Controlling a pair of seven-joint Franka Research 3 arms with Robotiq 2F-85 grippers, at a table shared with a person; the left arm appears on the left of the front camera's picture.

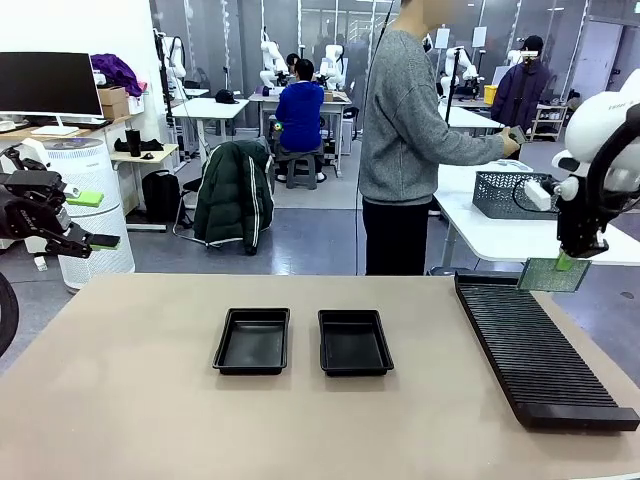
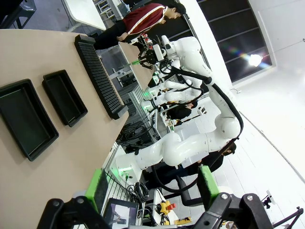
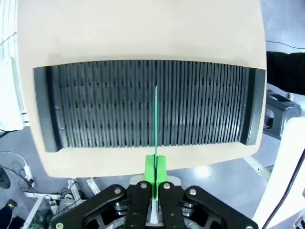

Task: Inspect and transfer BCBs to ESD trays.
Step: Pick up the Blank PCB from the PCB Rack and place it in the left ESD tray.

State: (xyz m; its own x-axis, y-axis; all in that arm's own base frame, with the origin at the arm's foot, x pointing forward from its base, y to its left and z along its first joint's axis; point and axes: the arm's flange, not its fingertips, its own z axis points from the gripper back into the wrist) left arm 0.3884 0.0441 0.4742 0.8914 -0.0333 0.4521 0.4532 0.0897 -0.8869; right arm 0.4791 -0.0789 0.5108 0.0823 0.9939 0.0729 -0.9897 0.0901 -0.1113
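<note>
The right gripper [image 3: 155, 166] clamps a green circuit board [image 3: 156, 119] edge-on above the slotted rack [image 3: 95, 109], seemingly clear of it. The left gripper [image 2: 152, 186] gapes wide, empty.

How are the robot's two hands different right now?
The left gripper is wide open and holds nothing; the right gripper is shut on a green BCB. The left gripper sits off the table's side; the right gripper hangs above the black slotted rack. Both are black with green pads.
</note>
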